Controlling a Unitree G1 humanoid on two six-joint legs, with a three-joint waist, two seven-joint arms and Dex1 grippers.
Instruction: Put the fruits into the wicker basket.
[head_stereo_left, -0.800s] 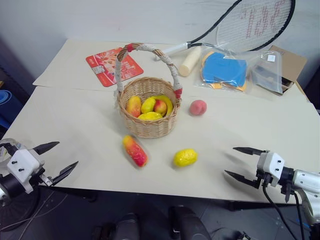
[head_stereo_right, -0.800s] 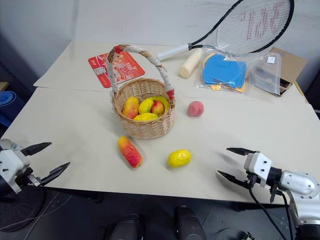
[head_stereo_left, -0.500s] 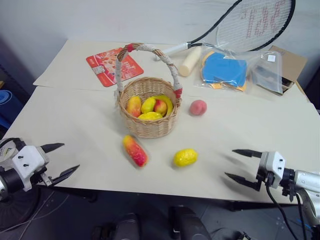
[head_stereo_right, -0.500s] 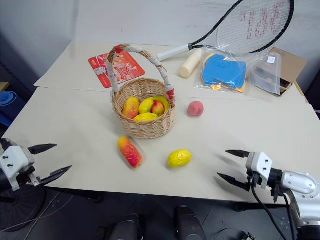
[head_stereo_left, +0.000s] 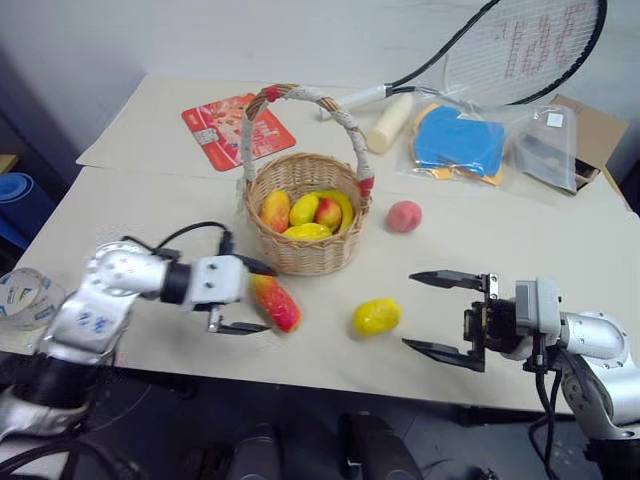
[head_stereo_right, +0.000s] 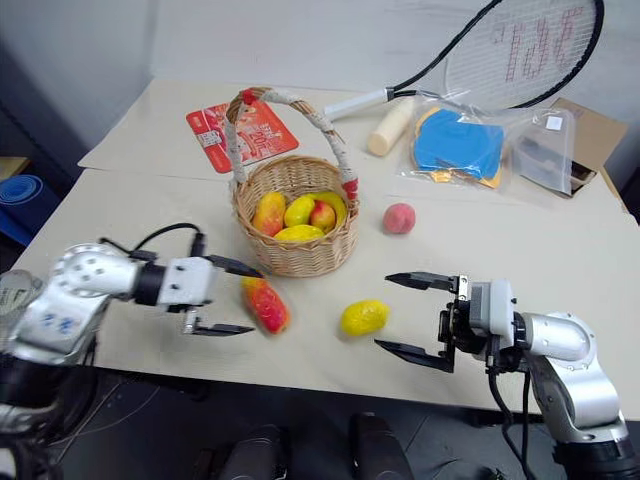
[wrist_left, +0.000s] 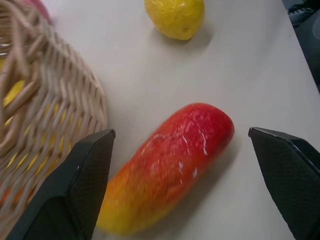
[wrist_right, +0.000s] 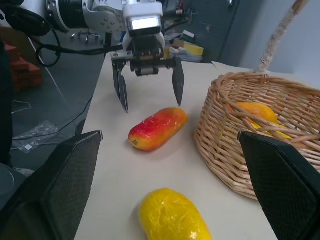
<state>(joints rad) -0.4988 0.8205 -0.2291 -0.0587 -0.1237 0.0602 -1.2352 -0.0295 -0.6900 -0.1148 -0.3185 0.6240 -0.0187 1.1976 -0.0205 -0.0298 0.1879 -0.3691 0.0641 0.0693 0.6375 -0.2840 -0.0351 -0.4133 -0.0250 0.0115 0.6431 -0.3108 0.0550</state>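
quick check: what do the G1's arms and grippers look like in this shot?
Both arms are silver-grey metal with rounded joint housings. The left gripper and the right gripper each have a white block body and two black, pointed fingers; the wrist views show textured inner faces. Black cables loop along each forearm. The left forearm has small blue markings.

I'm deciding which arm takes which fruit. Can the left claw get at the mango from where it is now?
Probably yes. The left claw is open with its fingers straddling one end of the mango, which lies free on the table. The wicker basket stands close beside one finger, leaving little room on that side.
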